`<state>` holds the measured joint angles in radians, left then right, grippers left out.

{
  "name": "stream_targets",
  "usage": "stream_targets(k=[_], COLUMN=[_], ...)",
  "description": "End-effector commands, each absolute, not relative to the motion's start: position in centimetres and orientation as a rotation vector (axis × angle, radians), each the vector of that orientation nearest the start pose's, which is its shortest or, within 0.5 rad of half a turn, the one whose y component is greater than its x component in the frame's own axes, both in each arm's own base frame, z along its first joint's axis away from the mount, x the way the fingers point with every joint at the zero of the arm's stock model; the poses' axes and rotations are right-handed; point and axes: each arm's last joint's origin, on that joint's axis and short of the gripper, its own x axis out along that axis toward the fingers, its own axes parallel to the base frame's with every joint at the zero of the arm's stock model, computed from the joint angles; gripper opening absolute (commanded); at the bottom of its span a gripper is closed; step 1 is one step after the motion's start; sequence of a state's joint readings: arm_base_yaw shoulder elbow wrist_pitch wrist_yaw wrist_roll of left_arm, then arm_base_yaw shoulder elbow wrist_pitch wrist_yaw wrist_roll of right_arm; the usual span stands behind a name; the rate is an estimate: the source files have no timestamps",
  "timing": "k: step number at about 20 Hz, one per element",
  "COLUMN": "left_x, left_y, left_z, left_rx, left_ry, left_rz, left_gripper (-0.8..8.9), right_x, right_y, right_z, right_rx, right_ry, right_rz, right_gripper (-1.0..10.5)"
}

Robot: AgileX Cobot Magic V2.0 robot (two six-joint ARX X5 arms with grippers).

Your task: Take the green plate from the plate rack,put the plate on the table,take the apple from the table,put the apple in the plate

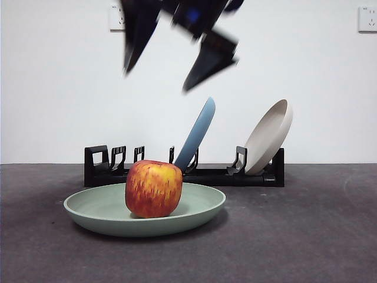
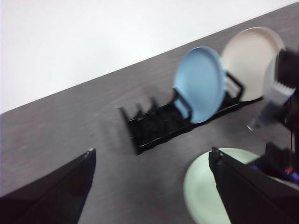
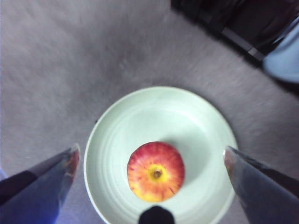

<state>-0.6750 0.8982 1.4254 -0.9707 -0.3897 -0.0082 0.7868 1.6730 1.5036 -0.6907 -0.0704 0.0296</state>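
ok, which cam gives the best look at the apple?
Right wrist view: the apple shows whole from above, stem up, off-centre in the green plate, between the open right tool's jaws. Front view shows its side, base hidden by the rim. Left wrist view doesn't show it.

right gripper (image 3: 152, 158): black tapered pointed jaws; left gripper (image 2: 152, 161): same black wedge jaws.

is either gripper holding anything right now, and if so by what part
Nothing is held. The right gripper is open above the apple in the green plate; the left gripper is open too.
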Motion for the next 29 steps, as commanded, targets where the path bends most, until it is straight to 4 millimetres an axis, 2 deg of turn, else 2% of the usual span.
stream_targets(k=[1,3,4,5,6,8,12,15,19,24,29], left_x=[11.0,11.5,11.8,12.2,12.7,13.3,13.9,14.2,14.6,14.1,13.5], left_y=[-7.7,-8.1,-8.5,-8.8,-9.2,-9.7,-10.2,-10.6,-10.9,-10.6,-10.1], left_z=[44.3,44.2,44.1,44.0,43.9,43.8,43.5,42.2,37.9,31.3,26.4], left_rx=[0.234,0.245,0.255,0.264,0.268,0.284,0.309,0.319,0.319,0.23,0.158], left_ry=[0.388,0.394,0.398,0.399,0.4,0.398,0.396,0.417,0.43,0.439,0.431], left_rz=[-0.362,-0.399,-0.417,-0.427,-0.426,-0.431,-0.454,-0.491,-0.492,-0.495,-0.482], left_gripper=[4.01,3.27,2.3,1.0,-0.26,-0.09,-0.09,-0.09,-0.09,-0.09,-0.09], right_x=[24.3,23.6,23.2,22.7,22.1,21.3,20.3,19.7,18.6,16.6,15.1], right_y=[23.7,22.3,21.3,20.4,19.1,17.1,13.7,12.4,11.4,10.2,9.3], right_z=[33.8,35.5,36.4,37.4,38.3,39.4,40.0,39.8,37.5,31.4,25.5], right_rx=[-0.277,-0.26,-0.248,-0.238,-0.231,-0.233,-0.232,-0.24,-0.234,-0.16,-0.127], right_ry=[0.766,0.725,0.703,0.683,0.667,0.657,0.71,0.704,0.686,0.665,0.653], right_rz=[0.789,0.779,0.77,0.76,0.745,0.716,0.641,0.622,0.613,0.591,0.562], right_gripper=[5.6,5.4,4.8,3.8,2.2,-0.3,-0.1,-0.1,-0.1,-0.1,-0.1])
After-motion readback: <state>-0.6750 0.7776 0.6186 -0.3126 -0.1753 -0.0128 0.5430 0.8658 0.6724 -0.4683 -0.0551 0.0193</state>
